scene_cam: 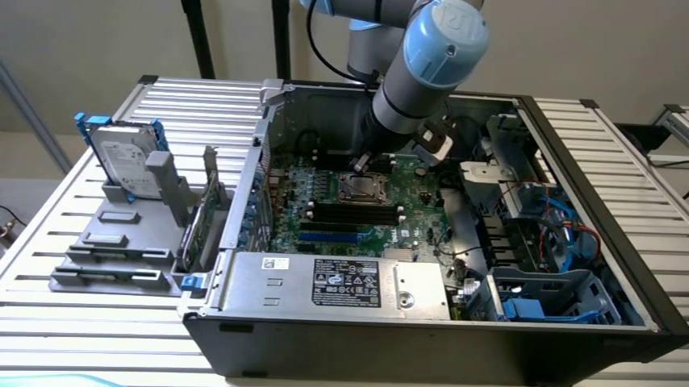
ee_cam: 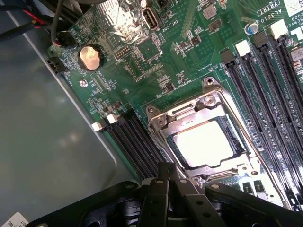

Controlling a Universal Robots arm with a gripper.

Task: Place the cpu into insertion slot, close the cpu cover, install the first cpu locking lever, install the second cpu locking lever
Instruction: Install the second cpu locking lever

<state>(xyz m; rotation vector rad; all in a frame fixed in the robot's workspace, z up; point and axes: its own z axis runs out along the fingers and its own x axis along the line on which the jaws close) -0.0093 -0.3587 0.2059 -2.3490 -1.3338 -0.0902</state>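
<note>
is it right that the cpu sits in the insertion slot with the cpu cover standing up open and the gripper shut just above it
Not quite. In the wrist view the cpu cover lies flat, closed around the cpu in the insertion slot. The rest holds: the gripper is shut just above it.

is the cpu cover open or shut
Shut: the cover lies flat on the socket, its frame around the cpu, whose shiny top shows through the cut-out.

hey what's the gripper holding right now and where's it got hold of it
Nothing. The gripper is shut and empty above the cpu, which sits in the insertion slot.
</note>
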